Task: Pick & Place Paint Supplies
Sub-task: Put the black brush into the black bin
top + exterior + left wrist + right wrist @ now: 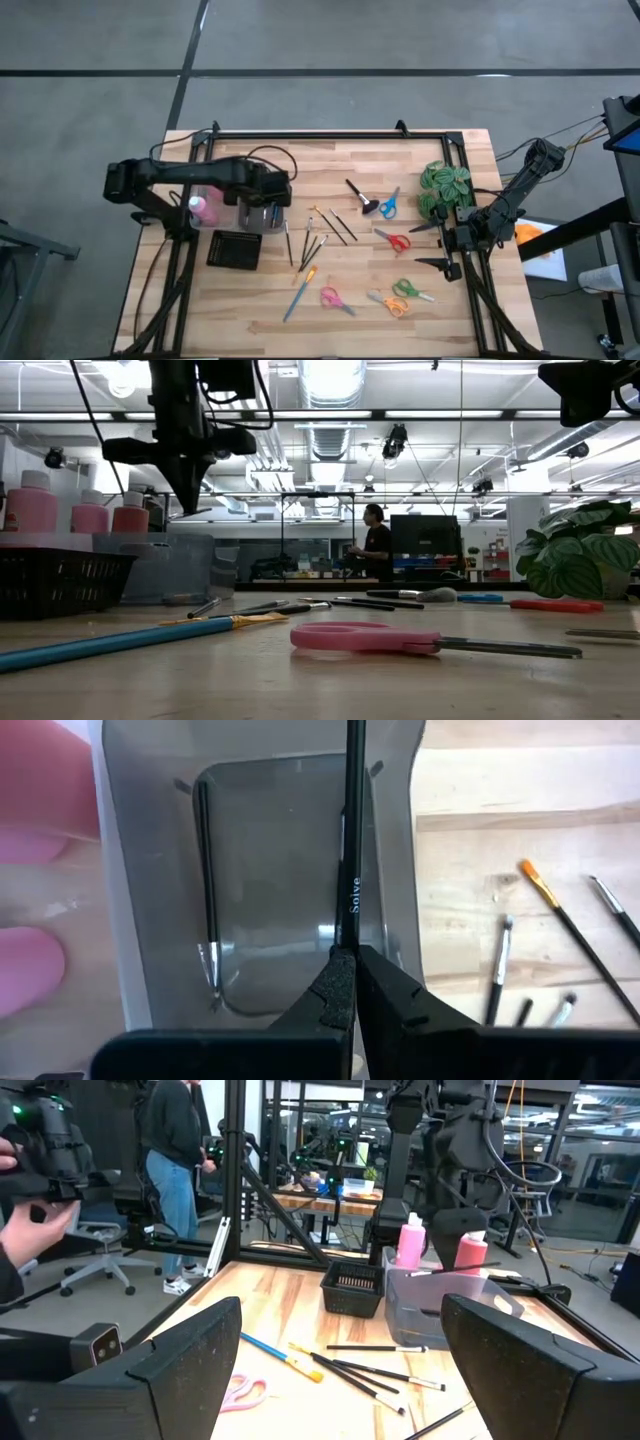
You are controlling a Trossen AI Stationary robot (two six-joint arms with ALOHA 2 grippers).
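Note:
My left gripper (347, 965) hangs over a clear grey bin (285, 850), shut on a thin black paintbrush (352, 820). Another black brush (207, 890) lies on the bin's floor. Pink bottles with white caps (204, 208) stand just left of the bin, and a black basket (235, 248) sits in front of them. Several thin brushes (318, 232) and a stubby black brush (358, 195) lie on the wood to the right of the bin. A blue-handled brush (297, 295) lies nearer the front. My right gripper (428, 246) waits open at the table's right side. My left gripper pinches the black brush's handle (349, 925) between its two fingertips, coming steeply from above. The brush sticks out past the fingertips, lifted clear above the bin's opening. Which end lies in the fingers is hidden by the fingers themselves.
Several pairs of scissors lie on the table's right half, among them blue (388, 204), red (395, 240), pink (333, 298) and green (408, 290) ones. A green leafy plant (445, 188) stands at the right edge near my right arm. People show in the room beyond the table.

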